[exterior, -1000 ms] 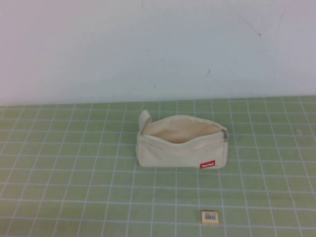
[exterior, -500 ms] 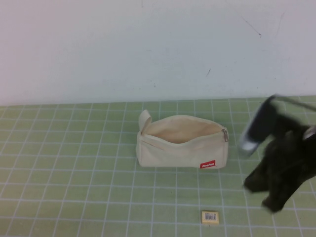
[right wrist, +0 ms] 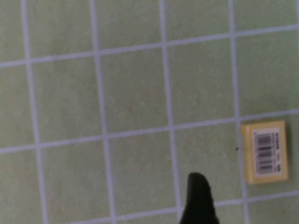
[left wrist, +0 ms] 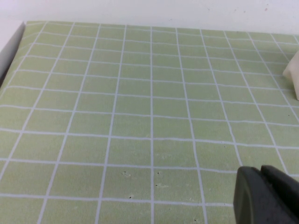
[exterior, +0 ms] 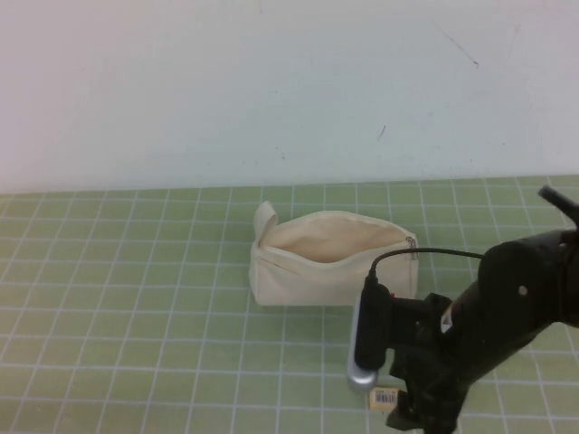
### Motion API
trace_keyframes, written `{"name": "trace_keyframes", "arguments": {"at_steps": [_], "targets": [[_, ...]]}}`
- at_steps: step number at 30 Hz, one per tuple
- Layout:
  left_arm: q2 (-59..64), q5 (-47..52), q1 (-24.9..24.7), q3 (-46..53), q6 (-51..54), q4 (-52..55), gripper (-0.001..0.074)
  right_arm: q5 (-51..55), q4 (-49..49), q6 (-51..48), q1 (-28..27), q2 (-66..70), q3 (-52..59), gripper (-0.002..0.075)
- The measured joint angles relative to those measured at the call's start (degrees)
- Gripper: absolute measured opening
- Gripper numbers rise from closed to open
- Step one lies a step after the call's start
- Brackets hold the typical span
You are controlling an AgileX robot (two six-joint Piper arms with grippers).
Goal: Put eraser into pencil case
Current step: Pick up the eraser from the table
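Observation:
The cream pencil case [exterior: 330, 258] lies open-topped at the middle of the green grid mat, its fabric end tab on the left. The pale yellow eraser [exterior: 384, 396] lies near the front edge, only a corner covered by my right arm. In the right wrist view the eraser [right wrist: 265, 151] with its barcode label lies flat on the mat. My right gripper [exterior: 409, 411] hangs just above the mat beside it. One dark finger [right wrist: 198, 198] shows clear of the eraser, with nothing held. My left gripper [left wrist: 264, 186] is shut and empty, well above bare mat, out of the high view.
The mat [exterior: 136, 298] meets a white wall at the back. The right arm's camera and cable [exterior: 366, 339] hang just in front of the pencil case. The case's end tab [left wrist: 293, 74] shows at the edge of the left wrist view.
My right arm has swung in from the right and dropped low over the eraser, now covering the case's front right corner. The case and eraser have not moved.

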Motion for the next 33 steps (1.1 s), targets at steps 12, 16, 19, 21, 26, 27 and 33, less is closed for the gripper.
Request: {"name": "trace_keyframes", "arguments": {"at_steps": [12, 16, 19, 21, 26, 27, 33], "targets": [[0.0, 0.0, 0.0, 0.0, 0.0, 0.0, -0.0001, -6.8, 5.2, 0.0, 0.0, 7.8, -0.1, 0.0447], [0.0, 0.0, 0.0, 0.0, 0.0, 0.0, -0.0001, -6.3, 5.8, 0.1, 0.1, 8.4, -0.1, 0.0293], [0.0, 0.0, 0.0, 0.0, 0.0, 0.0, -0.0001, -6.3, 5.9, 0.1, 0.1, 8.4, -0.2, 0.0202], [0.0, 0.0, 0.0, 0.0, 0.0, 0.0, -0.0001, -6.3, 5.9, 0.1, 0.1, 8.4, -0.2, 0.0202], [0.0, 0.0, 0.0, 0.0, 0.0, 0.0, -0.0001, -2.4, 5.9, 0.0, 0.1, 8.5, -3.3, 0.0202], [0.0, 0.0, 0.0, 0.0, 0.0, 0.0, -0.0001, -0.2, 5.9, 0.1, 0.1, 8.4, -5.0, 0.0202], [0.0, 0.0, 0.0, 0.0, 0.0, 0.0, -0.0001, 11.5, 4.7, 0.7, 0.1, 6.4, -20.4, 0.0202]]}}
